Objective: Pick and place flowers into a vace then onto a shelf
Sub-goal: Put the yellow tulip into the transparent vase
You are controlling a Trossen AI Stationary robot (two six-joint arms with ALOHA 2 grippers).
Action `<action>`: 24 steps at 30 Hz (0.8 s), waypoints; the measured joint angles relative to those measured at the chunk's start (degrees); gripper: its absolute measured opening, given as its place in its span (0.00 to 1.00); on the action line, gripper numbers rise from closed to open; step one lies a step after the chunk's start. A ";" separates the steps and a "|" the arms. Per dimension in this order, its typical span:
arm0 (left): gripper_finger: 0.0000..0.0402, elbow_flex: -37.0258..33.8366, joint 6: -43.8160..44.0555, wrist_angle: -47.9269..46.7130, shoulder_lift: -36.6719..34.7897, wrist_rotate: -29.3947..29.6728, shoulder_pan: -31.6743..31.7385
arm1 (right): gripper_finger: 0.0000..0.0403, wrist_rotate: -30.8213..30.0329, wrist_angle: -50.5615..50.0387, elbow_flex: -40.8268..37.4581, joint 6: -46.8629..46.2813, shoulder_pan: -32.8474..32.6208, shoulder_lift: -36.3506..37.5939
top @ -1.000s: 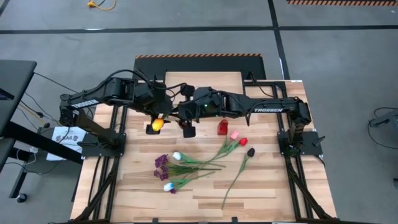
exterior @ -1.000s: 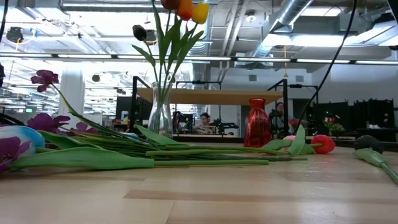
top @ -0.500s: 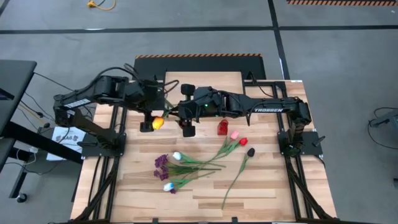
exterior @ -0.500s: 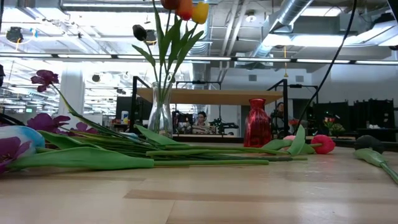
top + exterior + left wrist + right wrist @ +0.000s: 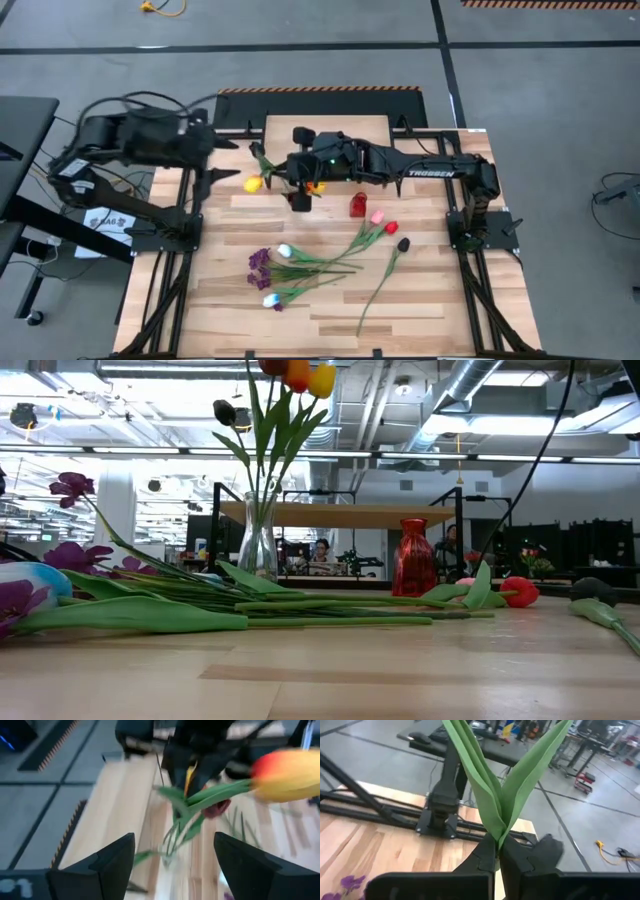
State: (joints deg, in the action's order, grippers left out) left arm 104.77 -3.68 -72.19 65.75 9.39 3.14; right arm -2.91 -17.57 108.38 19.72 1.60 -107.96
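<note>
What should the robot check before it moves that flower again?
1. Right tool shut tight on the green leaves: ok.
2. Left tool open, holding nothing, and off at the table's left side, out of the way: ok.
3. Glass vase standing upright: ok.
4. Held flower's stem end down inside the glass vase: cannot tell, it is hidden.
5. All flowers in the vase: not ok, many lie loose on the table.
6. Room on top of the shelf: ok.
</note>
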 joint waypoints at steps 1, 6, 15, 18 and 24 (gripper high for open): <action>0.65 0.00 0.23 0.48 -0.74 0.01 -0.06 | 0.00 0.02 0.20 0.00 -0.46 0.33 0.00; 0.65 -1.75 1.26 2.58 -3.67 0.11 -1.45 | 0.00 0.06 0.66 0.00 -3.21 1.63 0.00; 0.65 -16.35 2.11 12.40 -12.99 0.44 -3.88 | 0.00 7.32 0.62 0.00 -4.76 3.21 0.00; 0.65 -21.28 2.98 17.20 -16.43 0.27 -3.89 | 0.00 12.85 0.09 0.00 -4.77 4.63 0.00; 0.65 -26.11 3.86 21.43 -20.72 -1.51 -3.89 | 0.00 21.81 -1.61 -0.04 -3.33 8.43 0.55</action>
State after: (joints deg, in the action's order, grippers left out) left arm 78.66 0.18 -50.77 45.02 7.87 -0.75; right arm 18.90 -19.18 108.33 16.39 10.03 -107.41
